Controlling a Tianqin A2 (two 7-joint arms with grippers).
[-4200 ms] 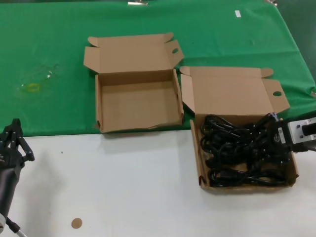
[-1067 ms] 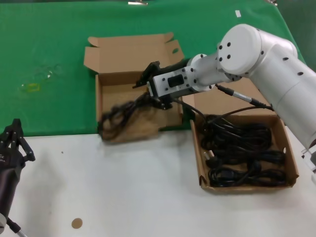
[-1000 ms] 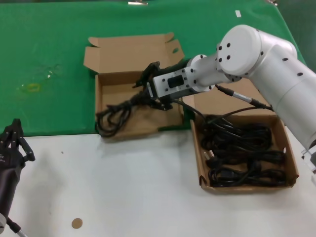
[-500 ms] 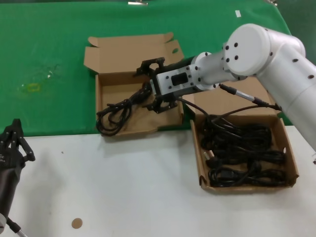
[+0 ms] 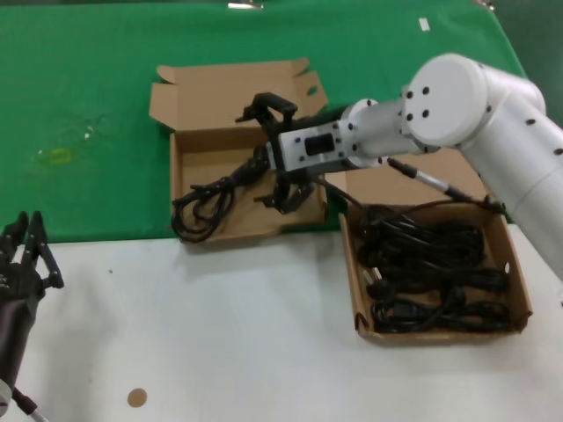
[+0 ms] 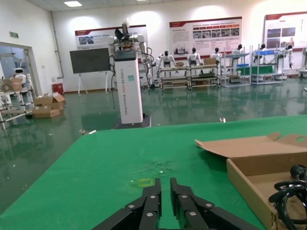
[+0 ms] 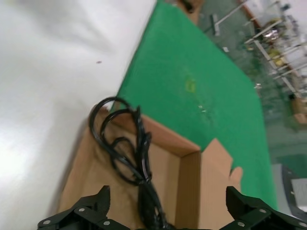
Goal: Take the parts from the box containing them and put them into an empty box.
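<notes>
The left box (image 5: 175, 180), with an oval hole in its lid flap, stands on the green cloth at the back left. One black cord bundle (image 5: 207, 198) lies in it, its loop hanging over the front left wall. My right gripper (image 5: 276, 154) hovers wide open over this box, with the cord's end between its fingers (image 7: 81, 215). The cord (image 7: 129, 148) also shows in the right wrist view. The box containing the parts (image 5: 521, 303) stands at the right, holding several cord bundles (image 5: 431, 272); its lid is mostly hidden by my arm. My left gripper (image 5: 24, 251) is parked at the table's front left, nearly shut and empty.
A green cloth (image 5: 88, 88) covers the back of the table, with a yellow mark (image 5: 57, 156) on it. The front is white tabletop (image 5: 220, 334) with a small brown disc (image 5: 135, 397). The left wrist view shows the left box's wall (image 6: 247, 184).
My right gripper carried one cord from the right box to the left box, opened and let it go. The cord now rests in the left box. The left gripper opened slightly.
</notes>
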